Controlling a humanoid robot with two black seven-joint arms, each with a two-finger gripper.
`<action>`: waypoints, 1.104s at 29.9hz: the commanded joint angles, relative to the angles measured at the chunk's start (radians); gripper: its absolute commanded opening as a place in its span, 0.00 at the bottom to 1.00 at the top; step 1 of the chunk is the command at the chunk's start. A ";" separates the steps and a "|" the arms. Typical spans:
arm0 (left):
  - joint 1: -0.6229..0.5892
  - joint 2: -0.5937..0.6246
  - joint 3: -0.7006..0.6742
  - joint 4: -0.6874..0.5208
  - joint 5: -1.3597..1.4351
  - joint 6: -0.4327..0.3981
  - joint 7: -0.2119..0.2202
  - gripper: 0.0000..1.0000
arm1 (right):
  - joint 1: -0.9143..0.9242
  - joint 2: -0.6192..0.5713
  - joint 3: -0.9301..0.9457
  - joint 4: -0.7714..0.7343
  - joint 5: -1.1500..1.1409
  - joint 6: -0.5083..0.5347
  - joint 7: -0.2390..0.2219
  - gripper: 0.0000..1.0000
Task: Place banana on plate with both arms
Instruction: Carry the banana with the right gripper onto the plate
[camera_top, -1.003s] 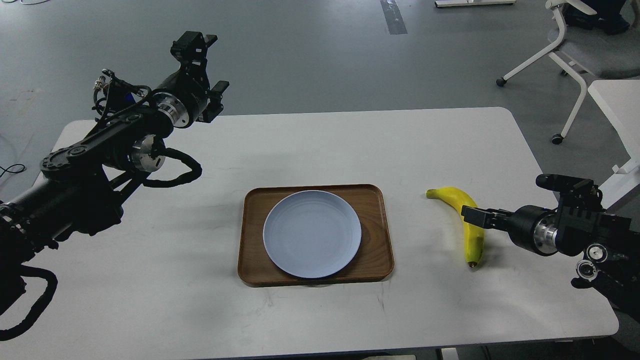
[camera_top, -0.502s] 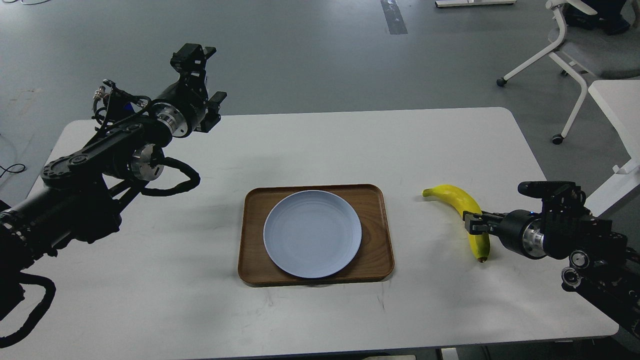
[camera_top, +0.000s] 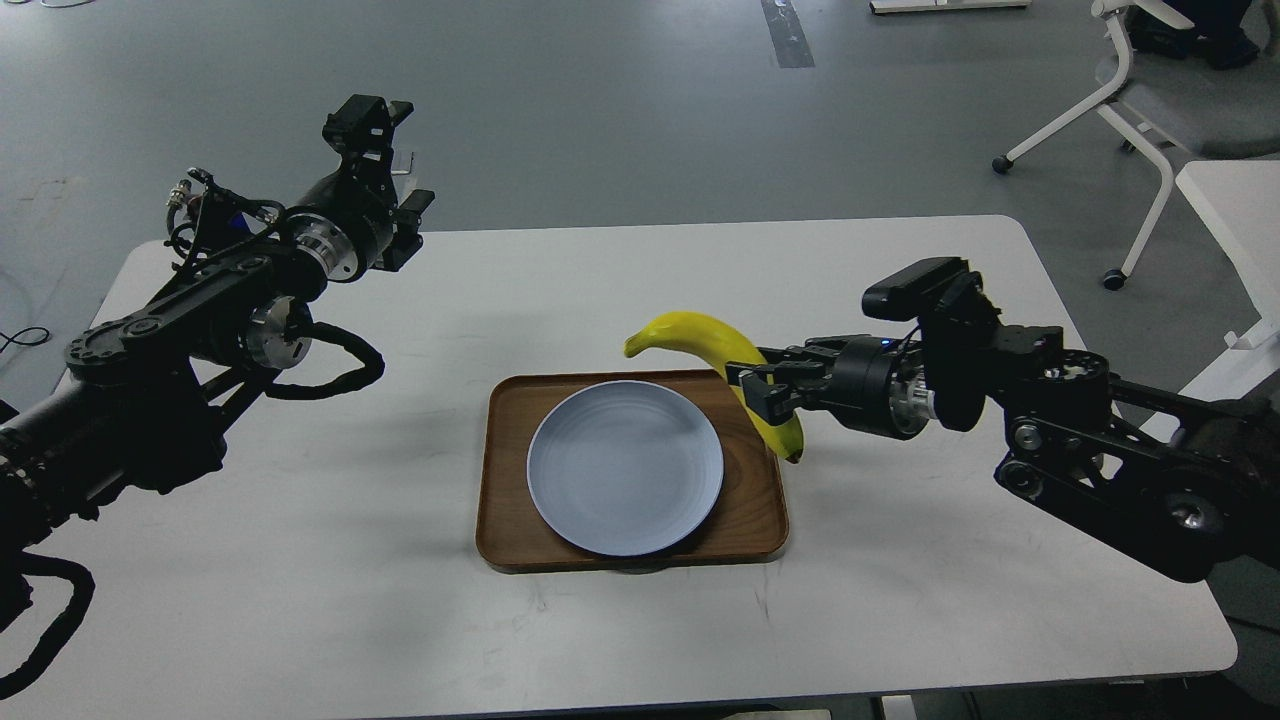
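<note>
The right gripper (camera_top: 752, 388) is clamped around the middle of the banana (camera_top: 715, 345) and holds it in the air, clear of the counter (camera_top: 900, 600). The banana hangs over the far right corner of the wooden tray (camera_top: 745, 520), its stem end pointing left above the tray's back edge and its dark tip pointing down toward the tray's right side. It sits just beside the plate (camera_top: 625, 467), not on it. The plate lies flat on the tray, bare. The left gripper (camera_top: 385, 165) is raised over the far left part of the counter, well apart from the tray, fingers spread apart and holding nothing. A white chair (camera_top: 1140, 100) stands on the grey floor beyond.
</note>
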 joint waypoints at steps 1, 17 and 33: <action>0.008 0.005 0.000 0.000 -0.002 0.001 0.000 0.98 | 0.051 0.092 -0.091 -0.049 -0.003 0.002 0.000 0.00; 0.006 0.032 -0.005 -0.002 -0.003 -0.006 0.009 0.98 | 0.039 0.175 -0.082 -0.149 0.021 -0.026 -0.036 1.00; 0.038 0.036 -0.097 -0.064 -0.031 -0.092 0.005 0.98 | -0.091 0.176 0.637 -0.336 1.047 -0.095 -0.042 1.00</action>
